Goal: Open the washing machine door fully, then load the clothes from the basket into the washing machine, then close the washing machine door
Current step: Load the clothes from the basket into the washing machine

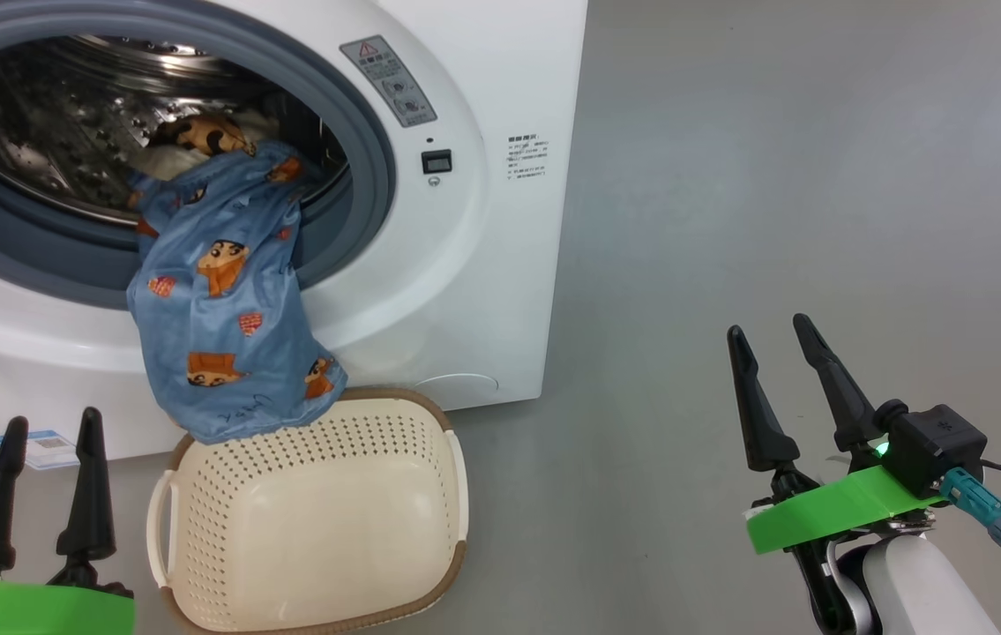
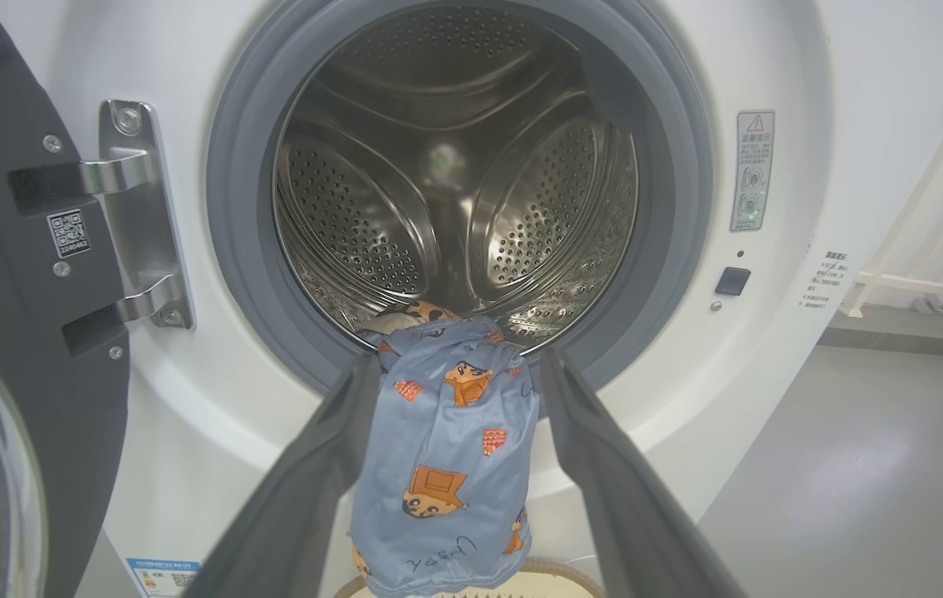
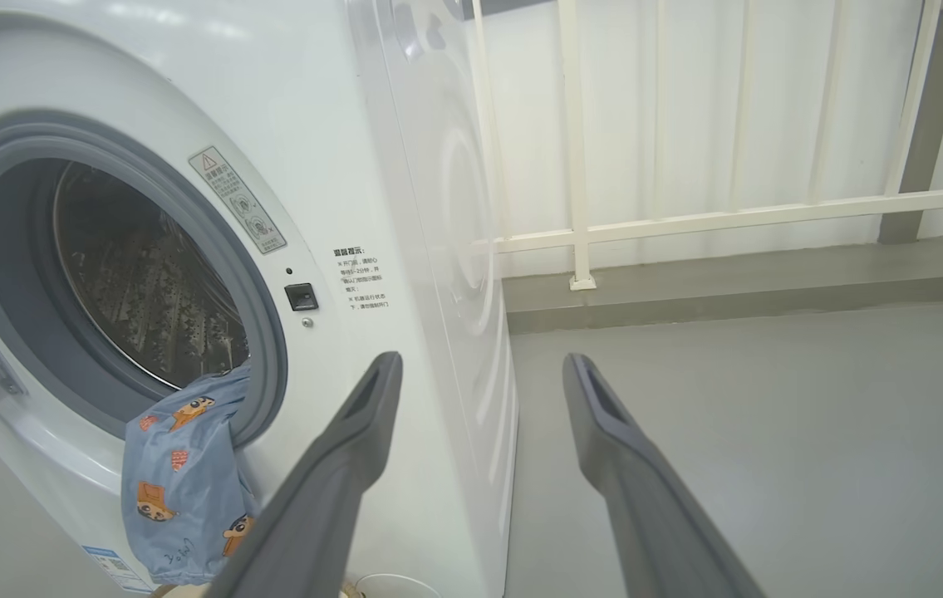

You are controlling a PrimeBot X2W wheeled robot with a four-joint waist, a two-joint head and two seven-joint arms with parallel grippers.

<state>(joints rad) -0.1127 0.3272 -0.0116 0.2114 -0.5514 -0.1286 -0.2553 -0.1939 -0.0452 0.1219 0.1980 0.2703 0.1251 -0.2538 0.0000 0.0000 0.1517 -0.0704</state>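
You're looking at a shiny perforated steel drum [image 2: 454,191], matt grey rubber gasket [image 2: 243,249], glossy white washer [image 1: 500,291] shell. The garment [image 1: 227,309]: soft wrinkled printed cloth. The basket [image 1: 315,459]: matt perforated cream plastic, brown woven-look rim. Polished metal door hinge [image 2: 135,216]. Smooth floor [image 1: 773,176], faint sheen.

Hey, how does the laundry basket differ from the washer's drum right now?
The basket is cream plastic; the drum is shiny steel. The basket stands open-topped on the floor before the washing machine; the drum opens sideways inside it. The basket looks empty, while the drum holds clothes, one blue garment spilling over the gasket down to the basket's rim. Both have perforated walls.
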